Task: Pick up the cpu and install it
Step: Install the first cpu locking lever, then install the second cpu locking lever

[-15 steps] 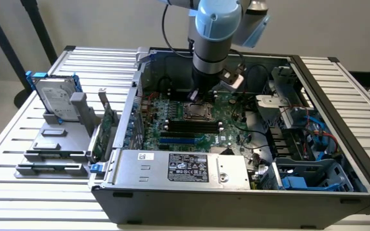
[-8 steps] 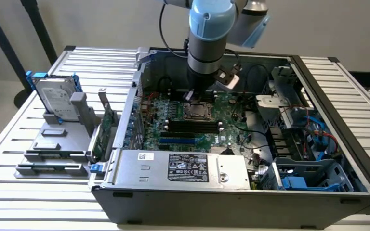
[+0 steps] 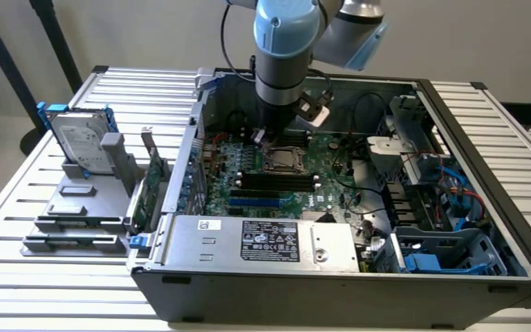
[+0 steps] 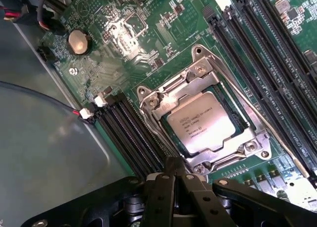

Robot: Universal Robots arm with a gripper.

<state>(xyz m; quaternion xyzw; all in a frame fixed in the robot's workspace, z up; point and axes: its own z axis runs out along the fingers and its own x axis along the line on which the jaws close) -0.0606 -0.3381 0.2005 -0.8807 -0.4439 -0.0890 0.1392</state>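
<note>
Slatted worktop (image 3: 25, 228) carries an open computer case (image 3: 339, 277), side panel off, green motherboard (image 3: 330, 187) exposed. Hard drive (image 3: 81, 142) in blue frame stands upright on a grey rack on the exterior view's left. Arm reaches down into the case. The cpu (image 4: 200, 124) sits flat inside its metal socket frame (image 4: 198, 68) on the motherboard. Gripper (image 4: 174, 170) just beside the socket, fingers together, holding nothing.

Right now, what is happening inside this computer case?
A robot arm reaches down into the open computer case, over the motherboard. The cpu already lies in its socket, inside the metal frame. The claw is just beside the socket, with its fingertips together and nothing between them. The hard drive stands outside the case on a grey rack.
</note>
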